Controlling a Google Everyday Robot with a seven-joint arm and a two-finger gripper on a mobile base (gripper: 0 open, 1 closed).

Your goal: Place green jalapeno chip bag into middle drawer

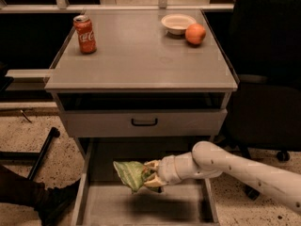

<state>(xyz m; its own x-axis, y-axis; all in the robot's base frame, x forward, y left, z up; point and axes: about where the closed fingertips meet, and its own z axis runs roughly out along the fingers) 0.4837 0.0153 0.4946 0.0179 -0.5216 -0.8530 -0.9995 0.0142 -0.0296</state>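
Observation:
The green jalapeno chip bag is a crinkly light-green foil bag held in the air over the pulled-out middle drawer, a wide grey tray below the cabinet. My gripper comes in from the right on a white arm and is shut on the bag's right end. The bag hangs a little above the drawer's flat floor, near its back left part. The drawer's front edge is out of view at the bottom.
A closed grey drawer front with a black handle sits just above the open drawer. On the cabinet top stand a red soda can, a white bowl and an orange. A dark office chair is at the right.

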